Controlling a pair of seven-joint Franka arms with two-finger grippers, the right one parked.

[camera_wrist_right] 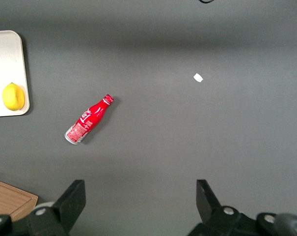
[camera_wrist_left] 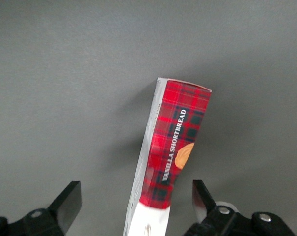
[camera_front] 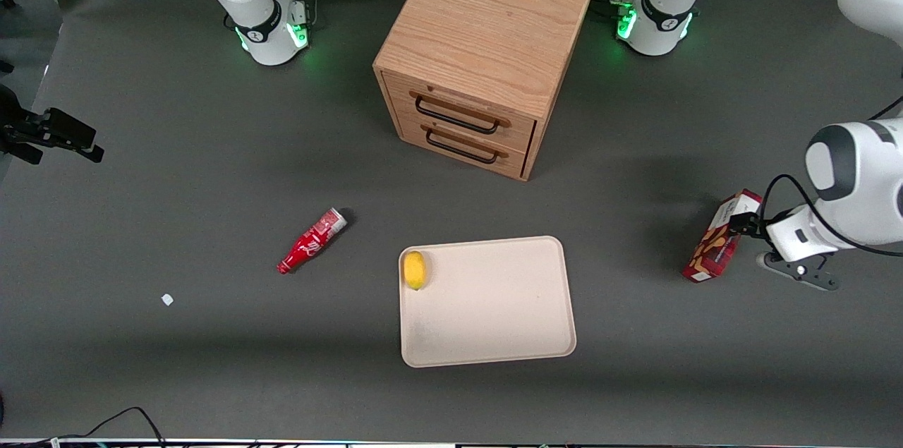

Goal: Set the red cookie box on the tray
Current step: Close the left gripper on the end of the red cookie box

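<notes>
Glossy cardboard red cookie box [camera_wrist_left: 174, 147]; matt grey table [camera_front: 211, 173]; grained wooden cabinet [camera_front: 487, 32].

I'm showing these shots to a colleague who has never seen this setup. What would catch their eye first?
Probably the wooden two-drawer cabinet, the biggest thing on the table, standing farther from the front camera than the beige tray, which holds a lemon. Next, the red cookie box toward the working arm's end, with the gripper open above it, fingers clear of its sides. A red bottle lies toward the parked arm's end.
</notes>
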